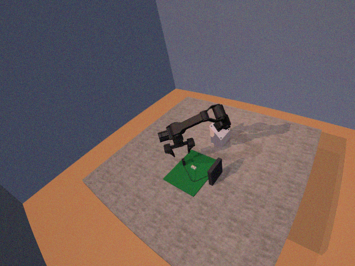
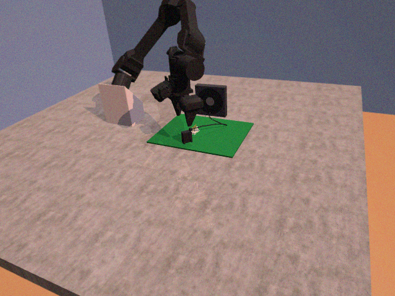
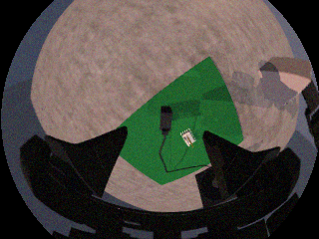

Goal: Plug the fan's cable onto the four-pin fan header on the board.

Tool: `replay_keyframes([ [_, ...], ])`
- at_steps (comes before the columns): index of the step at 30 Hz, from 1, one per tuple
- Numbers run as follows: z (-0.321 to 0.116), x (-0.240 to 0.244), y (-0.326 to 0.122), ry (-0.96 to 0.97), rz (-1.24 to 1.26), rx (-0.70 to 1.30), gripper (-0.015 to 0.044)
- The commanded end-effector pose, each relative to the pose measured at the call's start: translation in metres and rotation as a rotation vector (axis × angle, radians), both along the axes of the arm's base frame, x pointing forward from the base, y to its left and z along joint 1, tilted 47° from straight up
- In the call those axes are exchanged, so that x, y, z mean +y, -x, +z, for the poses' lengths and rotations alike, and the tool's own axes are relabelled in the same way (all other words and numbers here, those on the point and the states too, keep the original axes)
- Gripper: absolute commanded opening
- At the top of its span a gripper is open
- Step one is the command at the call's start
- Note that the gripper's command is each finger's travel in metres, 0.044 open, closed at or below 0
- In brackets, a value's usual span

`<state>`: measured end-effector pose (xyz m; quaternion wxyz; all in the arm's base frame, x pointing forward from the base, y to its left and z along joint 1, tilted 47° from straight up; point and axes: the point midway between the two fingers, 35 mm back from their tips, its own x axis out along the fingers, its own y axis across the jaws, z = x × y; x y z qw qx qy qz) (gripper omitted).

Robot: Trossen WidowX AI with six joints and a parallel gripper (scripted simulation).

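The green board (image 1: pixel 192 189) (image 2: pixel 223 146) (image 3: pixel 150 164) carries the small white fan header (image 1: pixel 193 167) (image 2: pixel 194 132) (image 3: pixel 187 137), whose pins show. The black plug (image 1: pixel 183 160) (image 2: pixel 186 137) (image 3: pixel 165 119) is off the header, to one side near the board's edge. It rests on the board. Its thin cable (image 1: pixel 193 180) (image 2: pixel 207 126) bends back to the black fan (image 1: pixel 214 172) (image 2: pixel 218 95) (image 3: pixel 206 186). My gripper (image 1: pixel 181 154) (image 2: pixel 184 120) (image 3: pixel 165 131) is open and empty above the plug, which appears between the fingers in the wrist view.
The fan stands upright at the board's edge, on the header's side away from the plug. The pale block at the arm's base (image 1: pixel 220 140) (image 2: pixel 113 105) (image 3: pixel 294 82) stands near another side of the board. A grey mat (image 1: pixel 229 217) (image 2: pixel 191 222) lies under everything.
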<state>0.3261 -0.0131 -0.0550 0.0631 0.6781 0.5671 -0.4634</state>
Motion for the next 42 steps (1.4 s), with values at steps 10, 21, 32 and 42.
replay_keyframes([
  [10,-0.019,0.018,0.004,-0.006,-0.012,0.004,0.0440],
  [21,-0.031,0.031,0.005,-0.006,-0.012,0.004,0.0440],
  [32,-0.044,0.045,0.006,-0.008,-0.012,0.004,0.0440],
  [42,-0.049,0.051,0.008,-0.009,-0.012,0.005,0.0440],
])
